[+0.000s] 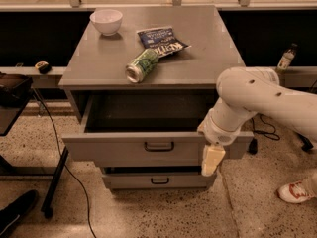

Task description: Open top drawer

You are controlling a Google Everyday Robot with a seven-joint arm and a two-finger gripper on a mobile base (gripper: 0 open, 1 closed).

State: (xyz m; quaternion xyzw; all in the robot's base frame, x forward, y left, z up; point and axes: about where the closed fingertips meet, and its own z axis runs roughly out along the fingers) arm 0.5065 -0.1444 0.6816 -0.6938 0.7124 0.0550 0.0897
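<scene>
The top drawer (124, 150) of the grey cabinet stands pulled out, its deep box open and dark inside. Its flat front panel carries a small black bar handle (159, 146) at the centre. My gripper (211, 158) hangs in front of the right end of that front panel, right of the handle, at the end of my white arm (257, 95) that reaches in from the right. A shorter grey drawer (158, 180) with a similar handle sits shut below.
On the cabinet top (99, 58) lie a white bowl (106, 21), a green can (141, 65) on its side and a dark snack bag (161, 40). A black stand base (54, 182) and cable are at left. A shoe (292, 192) is at lower right.
</scene>
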